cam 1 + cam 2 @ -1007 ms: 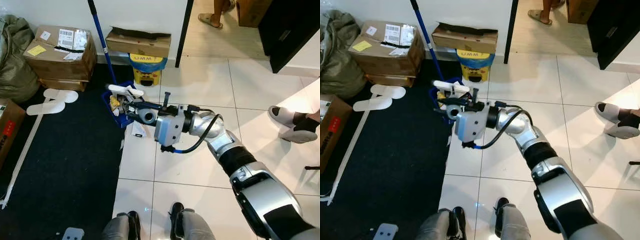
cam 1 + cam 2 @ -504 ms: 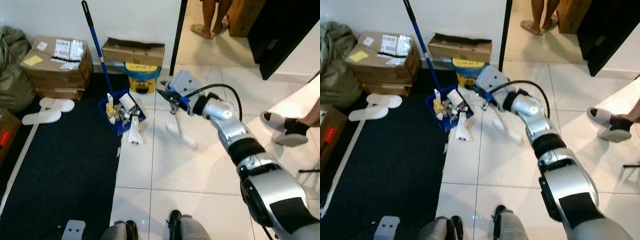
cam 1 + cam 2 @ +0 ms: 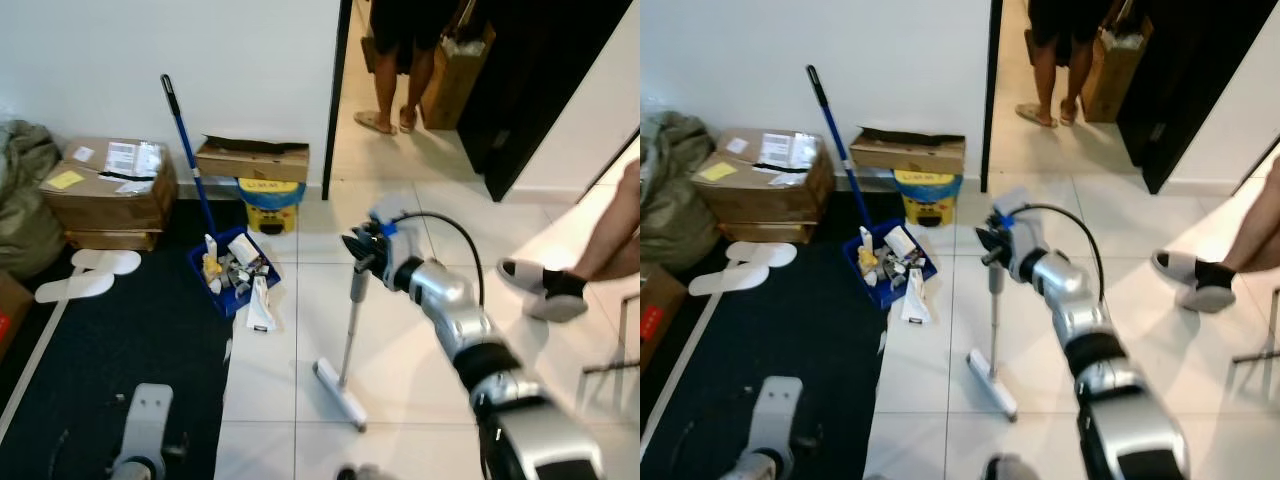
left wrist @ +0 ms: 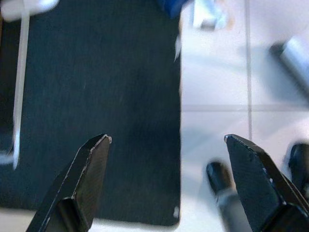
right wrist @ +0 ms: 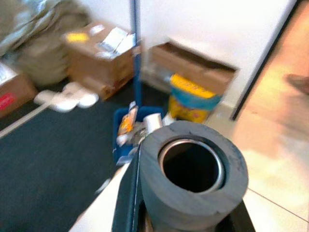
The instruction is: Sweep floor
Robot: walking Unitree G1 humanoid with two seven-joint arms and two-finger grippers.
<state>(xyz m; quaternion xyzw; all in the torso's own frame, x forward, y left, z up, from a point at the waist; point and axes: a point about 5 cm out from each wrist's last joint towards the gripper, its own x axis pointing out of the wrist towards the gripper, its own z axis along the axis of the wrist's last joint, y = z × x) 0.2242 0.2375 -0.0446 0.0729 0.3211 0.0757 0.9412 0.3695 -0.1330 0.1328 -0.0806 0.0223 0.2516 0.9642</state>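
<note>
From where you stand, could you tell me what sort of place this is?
Probably a lived-in home, in a tiled room by a doorway: cardboard boxes stacked against the wall, white slippers on a dark rug, and a blue dustpan full of litter.

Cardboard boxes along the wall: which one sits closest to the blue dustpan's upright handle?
The flat open-topped box resting on the yellow container, just right of the blue handle. The taped, labelled boxes stand further left, by the green bag.

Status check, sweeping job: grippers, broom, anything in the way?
Right gripper shut on broom, head on tile. Left gripper open, idle over black rug. Full blue dustpan nearby; person's foot right.
</note>
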